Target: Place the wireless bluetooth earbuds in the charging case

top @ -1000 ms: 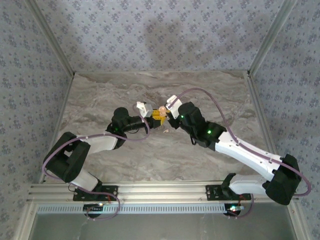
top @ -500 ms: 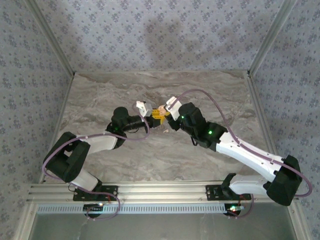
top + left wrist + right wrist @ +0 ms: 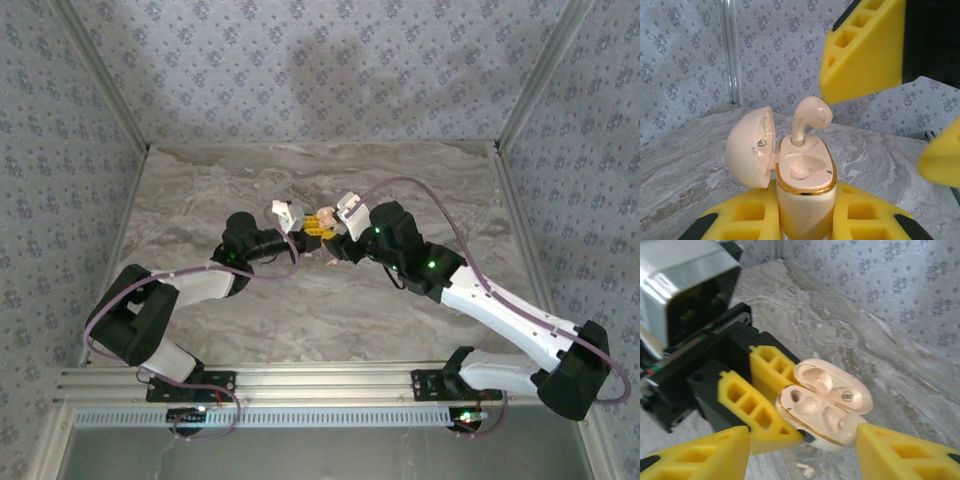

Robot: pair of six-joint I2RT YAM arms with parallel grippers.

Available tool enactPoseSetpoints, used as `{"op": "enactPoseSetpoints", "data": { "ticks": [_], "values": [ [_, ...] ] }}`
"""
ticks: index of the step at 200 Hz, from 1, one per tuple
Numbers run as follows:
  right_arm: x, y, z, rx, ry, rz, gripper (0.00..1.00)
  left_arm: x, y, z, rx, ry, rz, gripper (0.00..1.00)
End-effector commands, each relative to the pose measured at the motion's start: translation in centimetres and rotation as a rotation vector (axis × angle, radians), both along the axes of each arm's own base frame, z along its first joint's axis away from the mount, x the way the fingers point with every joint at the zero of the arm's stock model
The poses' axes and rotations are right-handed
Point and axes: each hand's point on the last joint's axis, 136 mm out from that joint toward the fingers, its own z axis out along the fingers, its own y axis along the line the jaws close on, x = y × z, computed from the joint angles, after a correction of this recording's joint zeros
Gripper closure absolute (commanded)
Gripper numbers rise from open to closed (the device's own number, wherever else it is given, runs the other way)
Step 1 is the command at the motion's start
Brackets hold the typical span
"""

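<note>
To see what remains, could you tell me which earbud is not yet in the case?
The earbud lying on the table, beneath the raised case; the other earbud stands stem-down in the case's slot.

The left claw [image 3: 785, 405] clamps the open charging case [image 3: 840, 390] above 1 earbud [image 3: 805, 470] lying on the table [image 3: 840, 320].

— Where's the charging case [image 3: 802, 200]?
— Between the left hand's [image 3: 805, 222] fingers, lid [image 3: 747, 147] open beside it, one earbud [image 3: 810, 117] standing in it.
— The second earbud [image 3: 805, 470]?
— On the desk [image 3: 840, 325], below the case.
</note>
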Motion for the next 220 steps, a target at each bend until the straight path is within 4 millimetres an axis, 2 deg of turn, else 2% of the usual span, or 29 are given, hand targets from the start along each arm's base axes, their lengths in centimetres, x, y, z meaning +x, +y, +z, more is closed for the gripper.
{"op": "enactPoseSetpoints", "data": {
  "ticks": [1, 28, 61, 104, 143, 171, 220],
  "values": [
    [-1.2, 0.8, 2.0, 0.100, 0.051, 0.083, 0.39, 0.2, 0.2, 2.6, -0.027, -0.086, 0.012, 0.81],
    [-1.2, 0.7, 2.7, 0.166, 0.106, 0.110, 0.38, 0.1, 0.2, 2.4, -0.016, -0.089, 0.010, 0.81],
    [-0.4, -0.4, 3.5, 0.268, 0.184, 0.086, 0.38, 0.0, 0.2, 2.2, -0.006, -0.096, 0.007, 0.81],
    [1.2, -2.5, 2.7, 0.402, 0.346, 0.017, 0.40, -0.2, 0.3, 2.1, 0.001, -0.101, 0.004, 0.81],
    [2.1, -3.4, 2.2, 0.508, 0.459, 0.008, 0.50, -0.3, 0.2, 2.1, 0.002, -0.102, -0.001, 0.81],
    [2.1, -2.8, 1.9, 0.528, 0.508, 0.038, 0.61, -0.3, 0.3, 2.2, 0.001, -0.103, -0.001, 0.81],
    [2.1, -2.2, 0.9, 0.524, 0.555, 0.058, 0.73, -0.3, 0.2, 2.3, 0.000, -0.102, -0.003, 0.81]
  ]
}}
